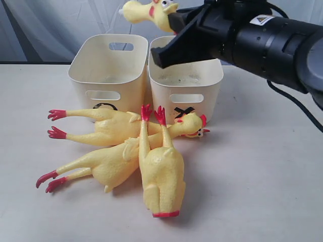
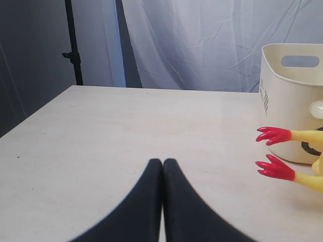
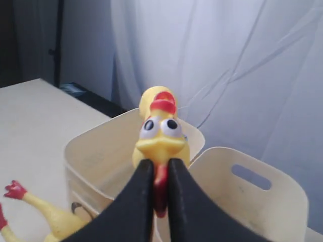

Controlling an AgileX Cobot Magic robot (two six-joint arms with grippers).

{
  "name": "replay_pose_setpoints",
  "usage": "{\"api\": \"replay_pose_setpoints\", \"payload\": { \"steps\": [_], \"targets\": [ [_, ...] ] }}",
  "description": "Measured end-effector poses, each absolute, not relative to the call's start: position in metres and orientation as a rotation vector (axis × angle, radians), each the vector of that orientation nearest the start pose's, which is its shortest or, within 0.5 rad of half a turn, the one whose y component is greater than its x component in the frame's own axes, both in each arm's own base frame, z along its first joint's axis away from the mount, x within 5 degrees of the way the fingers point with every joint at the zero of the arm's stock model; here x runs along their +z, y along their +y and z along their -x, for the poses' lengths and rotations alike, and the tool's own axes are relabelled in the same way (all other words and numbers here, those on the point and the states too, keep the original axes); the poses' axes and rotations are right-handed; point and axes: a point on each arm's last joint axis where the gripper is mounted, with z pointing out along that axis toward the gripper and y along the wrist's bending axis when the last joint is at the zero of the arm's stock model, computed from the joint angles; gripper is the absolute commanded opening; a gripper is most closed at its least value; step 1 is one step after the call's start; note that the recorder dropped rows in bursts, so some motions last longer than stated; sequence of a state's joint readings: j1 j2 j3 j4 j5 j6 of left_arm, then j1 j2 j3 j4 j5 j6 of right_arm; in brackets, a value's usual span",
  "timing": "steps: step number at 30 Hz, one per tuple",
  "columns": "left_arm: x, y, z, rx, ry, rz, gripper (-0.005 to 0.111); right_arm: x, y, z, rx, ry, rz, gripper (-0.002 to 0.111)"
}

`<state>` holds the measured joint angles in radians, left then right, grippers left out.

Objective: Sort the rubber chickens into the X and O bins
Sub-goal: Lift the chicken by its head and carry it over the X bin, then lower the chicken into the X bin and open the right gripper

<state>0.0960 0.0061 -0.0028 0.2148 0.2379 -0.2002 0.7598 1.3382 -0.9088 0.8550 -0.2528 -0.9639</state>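
Above the bins [image 1: 108, 75]: right claw [image 3: 160, 169] grips small chicken [image 3: 161, 128] | left claw [image 2: 162, 164] closed

Left hand [image 2: 162, 162] closed, right hand [image 3: 161, 165] clamped

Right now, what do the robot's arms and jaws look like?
Both pairs of jaws are smooth matte black, curving and tapering to rounded tips. The right arm is a thick black cylinder with a white sticker bearing a yellow warning triangle, and a thin black cable runs beneath it.
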Motion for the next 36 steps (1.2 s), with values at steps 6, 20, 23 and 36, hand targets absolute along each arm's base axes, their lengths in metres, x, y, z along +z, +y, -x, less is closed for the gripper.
{"api": "replay_pose_setpoints", "payload": {
  "steps": [6, 20, 23, 36],
  "targets": [
    [0.193, 0.01, -0.055, 0.121, 1.717, 0.112, 0.0, 0.328, 0.179, -0.241, 0.106, 1.679, 0.455, -0.001],
    [0.193, 0.01, -0.055, 0.121, 1.717, 0.112, 0.0, 0.27, 0.196, -0.263, -0.024, 1.858, 0.56, -0.001],
    [0.193, 0.01, -0.055, 0.121, 1.717, 0.112, 0.0, 0.254, 0.201, -0.269, -0.062, 1.875, 0.618, -0.001],
    [0.193, 0.01, -0.055, 0.121, 1.717, 0.112, 0.0, 0.243, 0.221, -0.293, -0.114, 1.861, 0.633, -0.001]
  ]
}}
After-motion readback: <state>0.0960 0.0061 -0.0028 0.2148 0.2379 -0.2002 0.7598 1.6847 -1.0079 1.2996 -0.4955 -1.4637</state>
